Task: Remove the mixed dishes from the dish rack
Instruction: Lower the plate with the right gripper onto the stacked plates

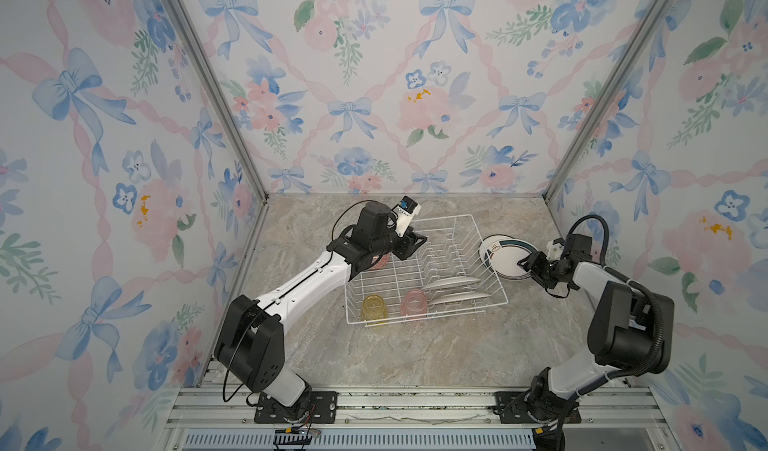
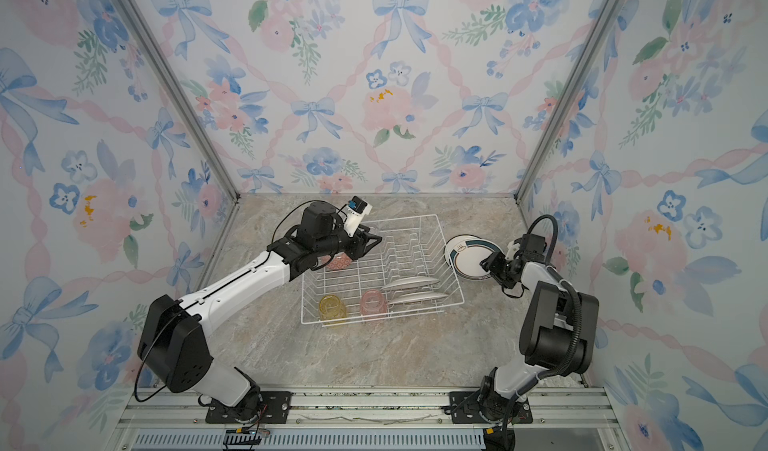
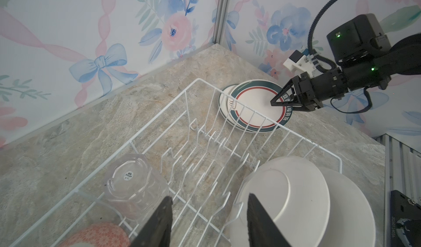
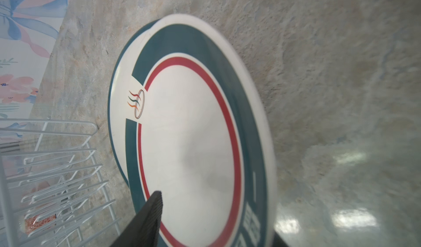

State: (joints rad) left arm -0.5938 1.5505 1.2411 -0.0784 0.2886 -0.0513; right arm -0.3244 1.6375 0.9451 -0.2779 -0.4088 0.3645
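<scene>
Your right gripper (image 1: 524, 264) is hovering at the stack of plates (image 1: 503, 257), which is lying flat on the table (image 1: 415, 357) just beside the right side of the dish rack (image 1: 419, 274) — its jaws are standing wide apart, straddling the rim of the top plate (image 4: 189, 143), the white one with the teal band and red ring, and clamping nothing. Your left gripper (image 3: 209, 197) is hanging over the far left part of the rack, fingers spread, nothing between them. Below it the clear tumbler (image 3: 134, 184) is sitting upside down next to the pink-red bowl (image 3: 95, 234). Two white plates (image 1: 453, 282) are leaning in the prongs at the near right, while the yellow tumbler (image 1: 375, 308) and pink tumbler (image 1: 414, 302) are sitting inside the rack along its near edge.
</scene>
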